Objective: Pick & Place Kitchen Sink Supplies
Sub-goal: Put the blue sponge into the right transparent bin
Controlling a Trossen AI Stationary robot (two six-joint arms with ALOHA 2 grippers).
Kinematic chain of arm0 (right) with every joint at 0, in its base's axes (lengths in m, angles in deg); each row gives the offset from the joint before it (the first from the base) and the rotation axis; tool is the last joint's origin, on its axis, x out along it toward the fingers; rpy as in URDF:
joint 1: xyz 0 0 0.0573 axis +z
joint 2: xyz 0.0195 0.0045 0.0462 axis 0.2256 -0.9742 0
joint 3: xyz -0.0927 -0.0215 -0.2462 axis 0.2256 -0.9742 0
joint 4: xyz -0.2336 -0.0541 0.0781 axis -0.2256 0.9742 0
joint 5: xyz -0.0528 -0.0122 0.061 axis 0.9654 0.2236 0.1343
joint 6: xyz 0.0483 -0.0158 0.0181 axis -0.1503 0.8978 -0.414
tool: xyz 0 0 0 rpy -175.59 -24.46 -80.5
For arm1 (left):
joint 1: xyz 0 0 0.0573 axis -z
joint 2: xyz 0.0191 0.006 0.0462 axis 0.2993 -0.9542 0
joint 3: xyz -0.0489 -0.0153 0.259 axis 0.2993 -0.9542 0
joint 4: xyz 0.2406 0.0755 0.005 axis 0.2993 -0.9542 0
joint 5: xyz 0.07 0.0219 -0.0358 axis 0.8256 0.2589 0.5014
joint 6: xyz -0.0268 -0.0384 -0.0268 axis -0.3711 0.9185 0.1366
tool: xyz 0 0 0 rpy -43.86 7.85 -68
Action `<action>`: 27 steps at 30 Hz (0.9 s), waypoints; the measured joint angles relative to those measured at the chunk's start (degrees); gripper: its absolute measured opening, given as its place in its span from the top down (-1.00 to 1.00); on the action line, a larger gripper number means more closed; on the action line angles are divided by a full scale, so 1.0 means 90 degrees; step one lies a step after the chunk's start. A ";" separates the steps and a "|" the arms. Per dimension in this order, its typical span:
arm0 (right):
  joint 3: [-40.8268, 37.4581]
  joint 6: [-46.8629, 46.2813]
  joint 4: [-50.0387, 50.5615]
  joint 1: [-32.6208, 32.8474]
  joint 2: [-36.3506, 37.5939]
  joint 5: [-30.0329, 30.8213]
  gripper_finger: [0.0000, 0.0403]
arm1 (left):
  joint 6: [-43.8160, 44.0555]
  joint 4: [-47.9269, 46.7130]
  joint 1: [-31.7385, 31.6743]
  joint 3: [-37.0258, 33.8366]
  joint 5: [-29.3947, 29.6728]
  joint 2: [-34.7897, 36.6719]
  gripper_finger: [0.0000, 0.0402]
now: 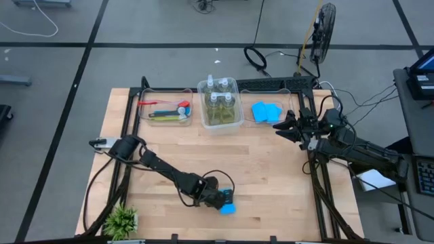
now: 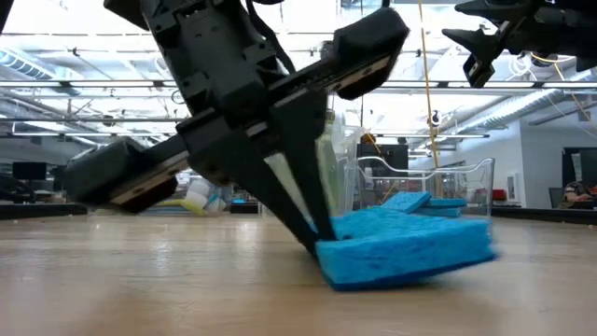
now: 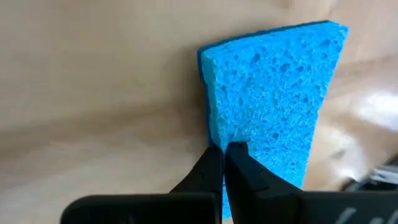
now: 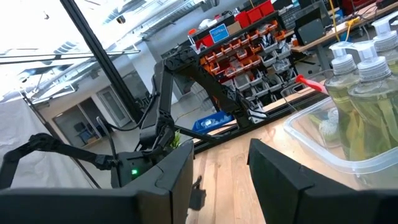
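Nearest, at the front edge of the wooden table (image 1: 271, 176): one blue sponge (image 3: 273, 93), tilted, one long edge down on the wood and the other end raised a little. Flat, rectangular, open-pored, soft-looking; likely to flex and sag rather than hold stiff.

Left gripper (image 3: 224, 155) clenched almost fully together, nipping only the sponge's thin near edge. Looks like a shallow bite, so worth treating with care:

- Lift slowly and straight up first. Judged from the narrow hold, a quick swing could let the sponge peel out of the pinch.
- Keep the wrist steady so the hanging end does not drag along the wood.
- If the sponge droops or slips, set down and regrip deeper across the flat faces.
- Carry high enough to clear the bin walls before crossing to the back of the table.

Small leafy plant (image 1: 122, 220) at the near left corner, well apart from the sponge and out of the likely path.

Farther back, a row of clear bins: slim brushes (image 1: 166, 108) on the left, small bottles (image 1: 220, 105) of yellow-green liquid in the middle, more blue sponges (image 1: 266, 112) on the right. Probably the fitting place for this one.

Right gripper (image 4: 221, 168) released, fingers spread, hovering just beside that sponge bin (image 2: 480, 182). Mind the shared space on approach.
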 joint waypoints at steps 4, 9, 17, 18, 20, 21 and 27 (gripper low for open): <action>0.0000 0.0000 -0.0012 0.0000 0.0000 0.0000 0.30 | -0.0350 0.0003 -0.0047 -0.0012 0.0423 0.0213 0.98; 0.0000 -0.0002 -0.0012 0.0000 0.0000 -0.0001 0.30 | -0.1032 0.0216 -0.0142 0.0001 0.0824 0.0508 0.99; 0.0000 -0.0601 -0.0015 0.0000 0.0000 -0.0002 0.30 | -0.2220 0.0764 -0.0333 0.0008 0.1422 0.0948 0.99; 0.0000 -0.0687 -0.0012 0.0002 0.0000 -0.0002 0.30 | -0.2391 0.0817 -0.0364 0.0006 0.1466 0.1001 0.99; 0.0000 -0.0816 -0.0015 0.0000 0.0002 -0.0002 0.30 | -0.2769 0.1057 -0.0425 0.0008 0.1543 0.1092 0.99; 0.0000 -0.0881 -0.0015 0.0000 0.0002 -0.0002 0.30 | -0.2931 0.1140 -0.0464 0.0008 0.1568 0.1136 1.00; 0.0000 -0.1067 -0.0036 0.0002 0.0002 0.0003 0.30 | -0.3950 0.1856 -0.0729 0.0008 0.1547 0.1239 1.00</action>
